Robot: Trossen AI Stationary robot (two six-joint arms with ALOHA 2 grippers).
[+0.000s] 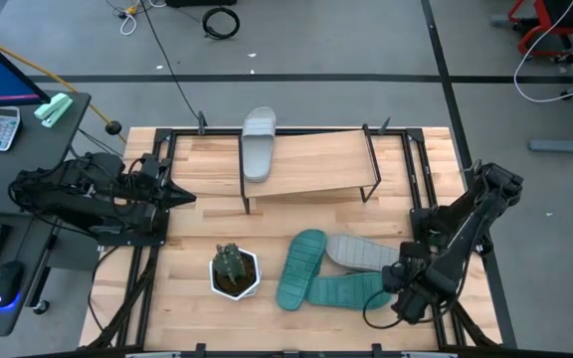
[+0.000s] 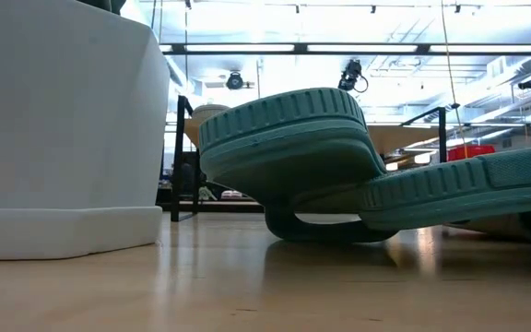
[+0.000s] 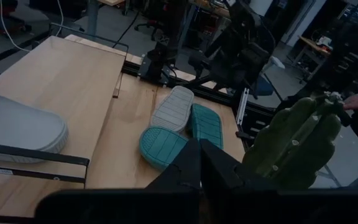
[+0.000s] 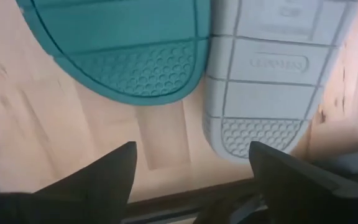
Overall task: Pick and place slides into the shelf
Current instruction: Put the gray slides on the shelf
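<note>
One light grey slide (image 1: 258, 145) on the left end of the shelf (image 1: 311, 163), upright, long axis running near to far, far end poking past the shelf's far edge; three more slides soles-up on the table (image 1: 187, 214), near and right of centre; teal slide (image 1: 300, 268) with long axis near to far, tilted a little rightward at its far end, propped on its neighbour as seen in the low view; second teal slide (image 1: 346, 291) lying left to right along the near side; grey slide (image 1: 364, 253) also left to right, just beyond it, touching; right gripper (image 1: 402, 288) low at the right ends of these two, jaws spread wide, holding nothing; left gripper (image 1: 179, 196) parked at the table's left edge, jaws closed, empty; potted plant (image 1: 234, 269) left of the teal pair.
</note>
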